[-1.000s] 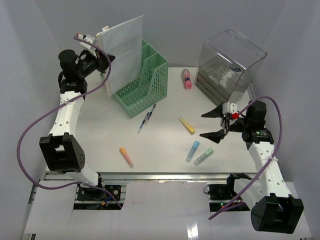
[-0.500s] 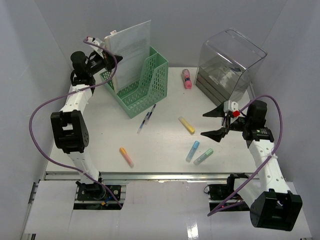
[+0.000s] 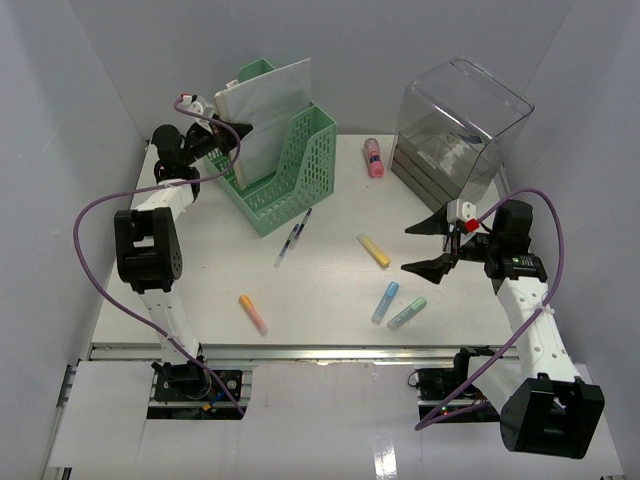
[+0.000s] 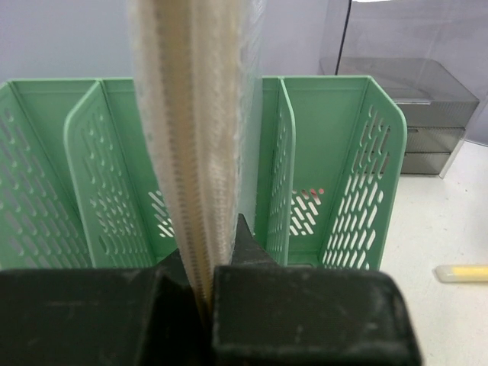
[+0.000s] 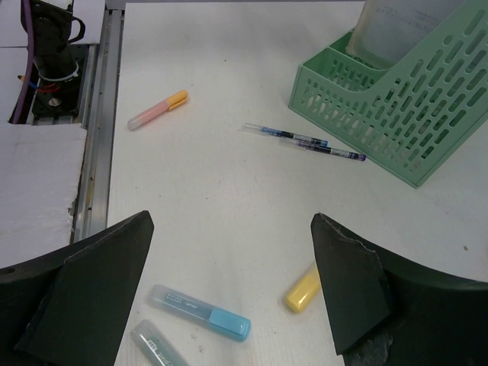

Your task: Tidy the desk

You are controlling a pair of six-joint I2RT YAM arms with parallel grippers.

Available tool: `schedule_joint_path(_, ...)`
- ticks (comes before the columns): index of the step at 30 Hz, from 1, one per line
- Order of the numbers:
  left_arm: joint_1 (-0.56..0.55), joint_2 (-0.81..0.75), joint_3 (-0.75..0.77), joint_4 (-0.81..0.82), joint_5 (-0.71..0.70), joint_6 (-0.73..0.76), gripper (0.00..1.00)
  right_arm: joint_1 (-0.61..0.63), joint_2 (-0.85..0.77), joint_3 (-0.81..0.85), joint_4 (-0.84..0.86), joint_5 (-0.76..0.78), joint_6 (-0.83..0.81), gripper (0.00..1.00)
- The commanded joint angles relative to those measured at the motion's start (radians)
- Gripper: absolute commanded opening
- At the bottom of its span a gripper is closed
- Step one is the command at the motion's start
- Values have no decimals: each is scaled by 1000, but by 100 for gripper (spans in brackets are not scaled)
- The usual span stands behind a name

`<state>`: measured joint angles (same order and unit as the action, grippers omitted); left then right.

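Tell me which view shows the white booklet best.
Top external: most of the white booklet shows, standing partly inside the green rack. Left wrist sees only its edge, pinched between the left fingers. Right wrist catches just its lower corner at the frame's top edge.

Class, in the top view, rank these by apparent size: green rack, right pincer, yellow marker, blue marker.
1. Green rack
2. Right pincer, though it sits nearer the camera, so this is unsure
3. Yellow marker and blue marker: alike, unranked
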<state>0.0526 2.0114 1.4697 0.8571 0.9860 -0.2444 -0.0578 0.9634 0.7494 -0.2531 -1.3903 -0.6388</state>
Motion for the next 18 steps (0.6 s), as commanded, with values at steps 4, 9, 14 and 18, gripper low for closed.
schedule_joint_path(4,-2,-42,-71,146,36,8,0,-4,-6,8,7,-22,1,90)
schedule_joint_path(9,1,-94,-175,145,-29,35,37,-4,-8,6,8,-17,1,91)
schedule_joint_path(14,1,-183,-231,68,-108,89,96,-5,-17,-2,18,-7,6,92)
schedule_joint_path(18,5,-255,-204,-73,-182,134,98,-10,-25,-20,50,6,36,94)
